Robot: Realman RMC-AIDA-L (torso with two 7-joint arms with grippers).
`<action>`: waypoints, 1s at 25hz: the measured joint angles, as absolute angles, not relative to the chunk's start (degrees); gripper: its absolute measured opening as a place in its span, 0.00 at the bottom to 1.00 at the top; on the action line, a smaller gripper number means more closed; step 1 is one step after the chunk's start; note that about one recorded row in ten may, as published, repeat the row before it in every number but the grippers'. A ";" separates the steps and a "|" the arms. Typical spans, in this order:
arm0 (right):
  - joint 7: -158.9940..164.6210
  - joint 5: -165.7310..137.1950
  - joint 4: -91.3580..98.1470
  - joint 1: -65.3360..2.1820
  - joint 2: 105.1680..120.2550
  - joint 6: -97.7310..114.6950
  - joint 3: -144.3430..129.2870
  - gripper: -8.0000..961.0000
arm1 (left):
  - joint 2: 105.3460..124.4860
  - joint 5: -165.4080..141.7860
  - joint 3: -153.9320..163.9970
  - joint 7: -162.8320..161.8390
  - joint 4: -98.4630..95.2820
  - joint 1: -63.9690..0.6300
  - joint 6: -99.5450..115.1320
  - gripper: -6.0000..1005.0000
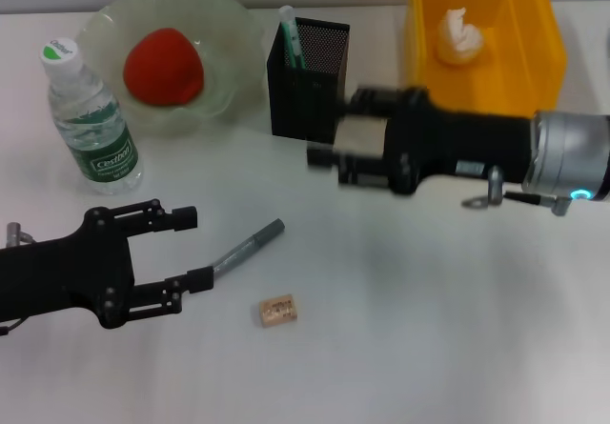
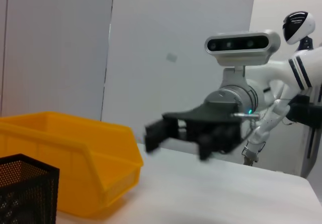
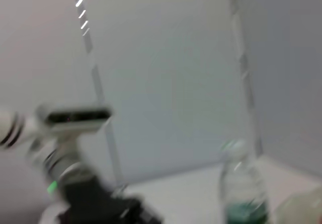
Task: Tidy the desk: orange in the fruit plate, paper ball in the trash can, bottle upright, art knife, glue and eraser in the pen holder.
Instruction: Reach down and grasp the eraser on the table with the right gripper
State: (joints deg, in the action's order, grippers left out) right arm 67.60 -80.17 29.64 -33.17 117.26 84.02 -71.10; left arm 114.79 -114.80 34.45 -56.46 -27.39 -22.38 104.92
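White tabletop (image 1: 400, 348) is carrying everything — a water bottle (image 1: 92, 119) is standing upright at the far left, and beside it a pale green plate (image 1: 229, 38) is holding the orange (image 1: 164, 66), which looks red here. Just right of the plate a black mesh pen holder (image 1: 319, 76) is standing with a green-capped glue stick (image 1: 290, 33) poking out of it, and further right a yellow bin (image 1: 496, 71) is holding the white paper ball (image 1: 459, 35). Nearer the robot, a grey art knife (image 1: 250, 244) is lying at a slant on the table, and a small tan eraser (image 1: 277, 310) is lying a little closer still, apart from the knife. The left gripper (image 1: 186, 248) is reaching over the table with its jaws spread wide, holding nothing; its nearer fingertip (image 1: 198, 277) is showing just at the knife's lower end, though actual contact is hard to judge. The right gripper (image 1: 319, 157) is reaching in from the right, hovering just in front of the pen holder — blurred, but with its fingers apart. From the left wrist view the bin (image 2: 75, 158) and holder (image 2: 25, 189) are showing too, with the right gripper (image 2: 161, 133) beyond them.
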 joint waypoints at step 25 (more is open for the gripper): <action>78.59 -108.61 32.66 -44.94 119.56 80.12 -79.06 0.65 | 114.74 -116.29 34.99 -57.01 -28.20 -23.32 102.80 0.71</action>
